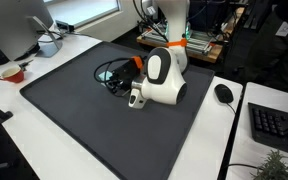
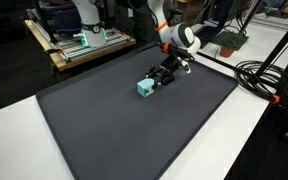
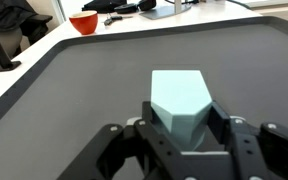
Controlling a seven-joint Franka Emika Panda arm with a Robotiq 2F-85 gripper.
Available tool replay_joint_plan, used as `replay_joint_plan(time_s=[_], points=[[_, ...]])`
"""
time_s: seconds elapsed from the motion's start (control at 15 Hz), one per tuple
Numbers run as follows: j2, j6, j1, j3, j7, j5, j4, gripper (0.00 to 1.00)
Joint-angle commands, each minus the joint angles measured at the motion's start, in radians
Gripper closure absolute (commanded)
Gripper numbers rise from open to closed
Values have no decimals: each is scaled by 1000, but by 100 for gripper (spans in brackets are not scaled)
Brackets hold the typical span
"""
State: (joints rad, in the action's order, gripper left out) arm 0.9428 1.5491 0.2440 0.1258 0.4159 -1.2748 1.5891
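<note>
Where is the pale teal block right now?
In the wrist view the pale teal block lies on the dark mat within the gripper; in an exterior view it sits near the mat's middle.

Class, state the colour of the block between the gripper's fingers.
Pale turquoise; the block shows best in the wrist view.

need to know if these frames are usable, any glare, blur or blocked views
Wrist view: block sharp, end effector soft up close, pale sheen on the mat. In an exterior view the arm partly hides the block and the window is blown out; in an exterior view the block is clear, evenly lit.
</note>
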Motion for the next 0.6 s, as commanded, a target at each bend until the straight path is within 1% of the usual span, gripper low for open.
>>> replay_joint_plan(time_s=[0.0,0.13,0.2,0.33,0.53], points=[[4,-5,-4,6,0,-3,-5,44],[4,-5,-4,6,0,-3,-5,44],[4,-5,-4,6,0,-3,-5,69],[17,10,-8,6,-17,-3,-20,69],[51,19,-6,-1,-6,-8,-48,69]])
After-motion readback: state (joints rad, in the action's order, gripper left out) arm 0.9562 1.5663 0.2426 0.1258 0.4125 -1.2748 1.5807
